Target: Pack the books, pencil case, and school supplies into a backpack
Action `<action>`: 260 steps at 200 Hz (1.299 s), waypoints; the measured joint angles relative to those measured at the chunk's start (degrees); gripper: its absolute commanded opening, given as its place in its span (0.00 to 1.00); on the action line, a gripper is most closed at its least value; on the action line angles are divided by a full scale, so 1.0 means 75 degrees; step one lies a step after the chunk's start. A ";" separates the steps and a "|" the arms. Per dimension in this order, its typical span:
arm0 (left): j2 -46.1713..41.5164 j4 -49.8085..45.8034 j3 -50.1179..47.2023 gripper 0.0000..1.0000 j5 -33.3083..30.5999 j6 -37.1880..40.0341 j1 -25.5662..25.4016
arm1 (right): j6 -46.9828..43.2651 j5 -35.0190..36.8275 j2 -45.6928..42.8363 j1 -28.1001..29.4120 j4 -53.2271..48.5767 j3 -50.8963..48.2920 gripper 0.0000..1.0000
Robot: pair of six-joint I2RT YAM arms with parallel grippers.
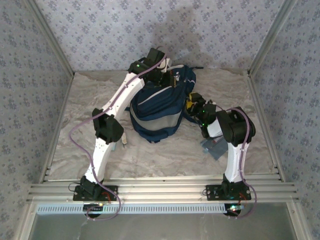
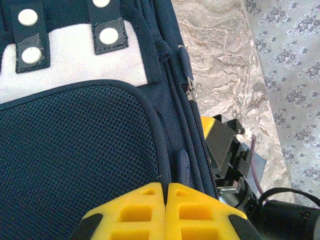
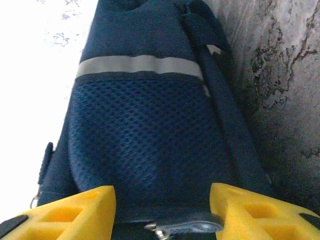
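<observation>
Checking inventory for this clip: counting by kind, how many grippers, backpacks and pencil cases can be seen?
grippers: 2, the left gripper and the right gripper
backpack: 1
pencil case: 1
total: 4

White arms, black joints, purple cables, yellow jaws

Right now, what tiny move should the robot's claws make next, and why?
Probably close the right claw on the grey zipper pull. That claw stands open against the mesh side of the backpack, and the pull lies right between its two sides. The left claw is shut by the backpack's zip edge, perhaps steadying the bag, so the right one looks better placed to work the zip.
</observation>
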 measured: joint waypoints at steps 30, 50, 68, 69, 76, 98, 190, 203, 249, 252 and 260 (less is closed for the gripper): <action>0.0000 0.0050 -0.0041 0.00 0.0029 0.0000 0.0000 | -0.0052 0.0064 -0.0251 -0.0044 0.0009 -0.0297 0.54; -0.0003 0.0073 -0.0058 0.00 0.0047 -0.0003 0.0000 | -0.0131 0.0058 -0.0297 -0.0052 0.0006 -0.0332 0.54; 0.0000 0.0114 -0.0085 0.00 0.0061 -0.0003 0.0000 | -0.0163 0.0052 -0.0294 -0.0064 0.0000 -0.0323 0.52; 0.0000 0.0114 -0.0085 0.00 0.0064 -0.0003 0.0000 | -0.0166 0.0050 -0.0294 -0.0064 0.0000 -0.0323 0.52; 0.0000 0.0114 -0.0093 0.00 0.0073 -0.0003 0.0000 | -0.0166 0.0047 -0.0294 -0.0061 0.0000 -0.0318 0.51; -0.0003 0.0137 -0.0137 0.00 0.0079 0.0000 0.0000 | -0.0184 0.0035 -0.0204 -0.0061 0.0009 -0.0242 0.41; -0.0029 0.0469 -0.0495 0.00 0.0163 -0.0102 -0.0015 | -0.0915 -0.0207 -0.0641 -0.0061 -0.0991 -0.0321 0.00; -0.0029 0.0580 -0.0600 0.00 0.0245 -0.0181 -0.0015 | -0.1291 -0.0274 -0.1023 -0.0055 -0.1568 -0.0428 0.00; -0.0029 0.0755 -0.0848 0.00 0.0481 -0.0294 -0.0079 | -0.2780 -0.0347 -0.2734 0.0221 -0.3856 -0.0988 0.00; -0.0029 0.0781 -0.0877 0.00 0.0501 -0.0315 -0.0096 | -0.2885 -0.0341 -0.2838 0.0262 -0.4019 -0.0994 0.00; -0.0029 0.0833 -0.0935 0.00 0.0533 -0.0344 -0.0114 | -0.3142 -0.0332 -0.3086 0.0353 -0.4450 -0.0994 0.00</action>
